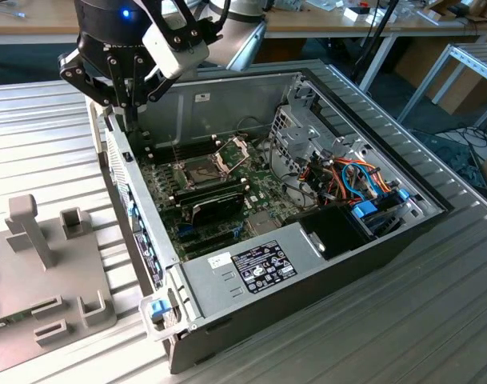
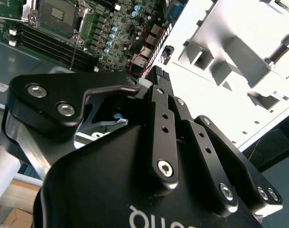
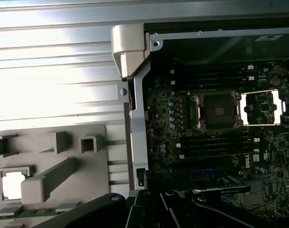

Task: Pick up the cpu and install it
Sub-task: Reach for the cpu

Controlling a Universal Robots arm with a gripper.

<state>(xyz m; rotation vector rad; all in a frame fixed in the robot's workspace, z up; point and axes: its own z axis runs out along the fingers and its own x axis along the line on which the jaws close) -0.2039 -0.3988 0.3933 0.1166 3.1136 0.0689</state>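
In the first wrist view, the cpu (image 3: 13, 184) appears as a small pale square lying in a square pocket of the grey fixture (image 3: 49, 156), washed out by glare. My gripper (image 1: 125, 118) hangs above the case's wall on the exterior view's left, between the fixture and the motherboard. In the second wrist view its black links converge at the tips, so the gripper (image 2: 156, 76) is shut with nothing seen in it. The bare cpu socket (image 1: 197, 171) (image 3: 215, 111) lies open on the motherboard, its hinged frame (image 3: 260, 108) flipped back beside it.
The open computer case (image 1: 127, 200) stands on a ribbed metal table. The grey fixture (image 1: 43, 272) with upright posts lies beside it and holds a green memory module (image 3: 25, 212). Black memory slots flank the socket. A drive cage with cables (image 1: 347, 180) and a power supply (image 1: 251, 264) fill the case's other end.
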